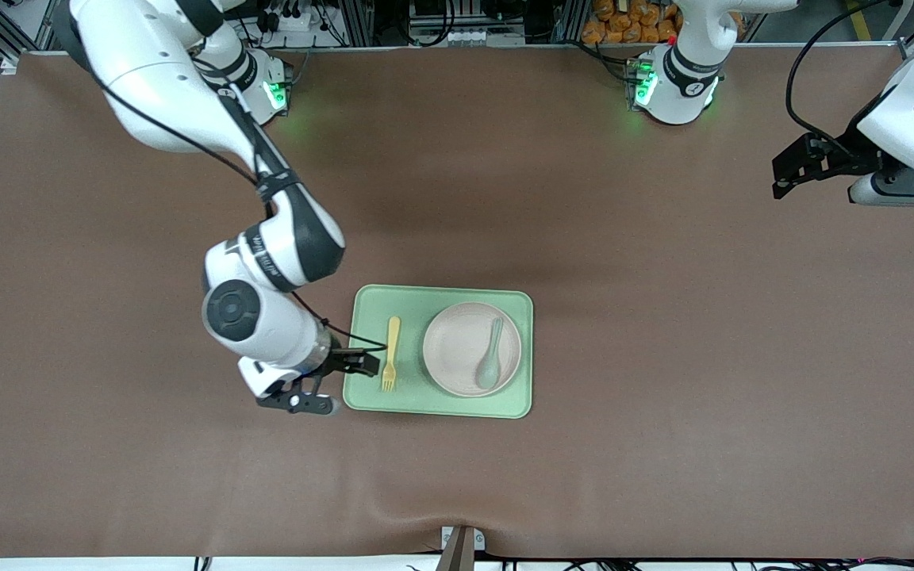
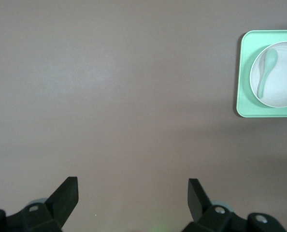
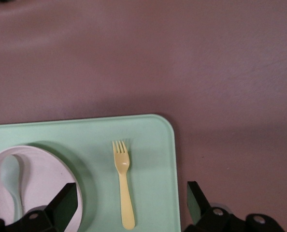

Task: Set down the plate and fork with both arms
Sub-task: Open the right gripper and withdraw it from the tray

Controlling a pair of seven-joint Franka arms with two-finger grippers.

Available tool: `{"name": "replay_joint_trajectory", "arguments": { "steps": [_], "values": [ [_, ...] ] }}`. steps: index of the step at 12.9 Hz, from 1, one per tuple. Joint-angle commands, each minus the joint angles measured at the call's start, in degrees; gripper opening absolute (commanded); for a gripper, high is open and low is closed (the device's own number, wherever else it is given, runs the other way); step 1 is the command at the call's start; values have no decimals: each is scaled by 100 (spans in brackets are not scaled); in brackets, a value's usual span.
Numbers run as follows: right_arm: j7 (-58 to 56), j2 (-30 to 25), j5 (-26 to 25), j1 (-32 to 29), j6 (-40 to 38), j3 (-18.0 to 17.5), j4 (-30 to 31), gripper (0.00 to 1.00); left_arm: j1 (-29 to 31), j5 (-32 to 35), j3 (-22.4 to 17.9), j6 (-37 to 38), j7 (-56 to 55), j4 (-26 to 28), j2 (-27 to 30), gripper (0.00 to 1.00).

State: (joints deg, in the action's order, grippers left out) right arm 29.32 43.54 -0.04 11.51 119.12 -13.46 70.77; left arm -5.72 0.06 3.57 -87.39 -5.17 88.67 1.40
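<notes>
The off-white plate (image 1: 461,337) lies on the pale green tray (image 1: 441,400), with a pale green spoon (image 1: 490,353) in it. The pale yellow fork (image 1: 390,353) lies on the tray beside the plate, toward the right arm's end. My right gripper (image 1: 346,374) is open and empty, low over the tray's edge next to the fork. In the right wrist view the fork (image 3: 124,183) lies between its open fingers (image 3: 66,203), with the plate (image 3: 42,179) beside it. My left gripper (image 1: 784,178) is open and empty, waiting over bare table at the left arm's end; its wrist view (image 2: 132,193) shows the plate (image 2: 283,87).
The table is covered by a brown cloth (image 1: 663,357). The tray (image 2: 242,72) shows at the edge of the left wrist view, with the spoon (image 2: 266,72) in the plate. The two arm bases (image 1: 675,87) stand along the table's farthest edge.
</notes>
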Motion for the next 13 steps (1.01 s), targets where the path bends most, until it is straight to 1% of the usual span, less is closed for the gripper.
{"name": "replay_joint_trajectory", "arguments": {
  "steps": [1, 3, 6, 8, 10, 12, 13],
  "values": [
    [-294, -302, -110, -604, -475, -367, -2, 100, 18, 20, 12, -33, 7, 10, 27, 100],
    [-610, -661, -110, -877, -932, -333, -19, 100, 10, 29, 12, -33, -2, 10, 27, 100],
    [-612, -1048, -145, -1159, -1696, -358, -19, 100, 10, 20, 12, -33, -2, 10, 18, 100],
    [-629, -1504, -198, -1212, -1935, -350, 24, 100, 18, 29, 12, -33, -2, 10, 18, 100],
    [-620, -1856, -276, -1204, -2417, -298, 42, 100, 18, 20, 12, -33, -2, 10, 18, 100],
    [-795, -2330, -496, -1177, -2664, -236, 286, 100, 18, 20, 12, -33, -2, 10, 18, 100],
    [-901, -2629, -514, -1177, -2648, -149, 575, 100, 18, 20, 12, -33, -2, 10, 18, 100]
  ]
}}
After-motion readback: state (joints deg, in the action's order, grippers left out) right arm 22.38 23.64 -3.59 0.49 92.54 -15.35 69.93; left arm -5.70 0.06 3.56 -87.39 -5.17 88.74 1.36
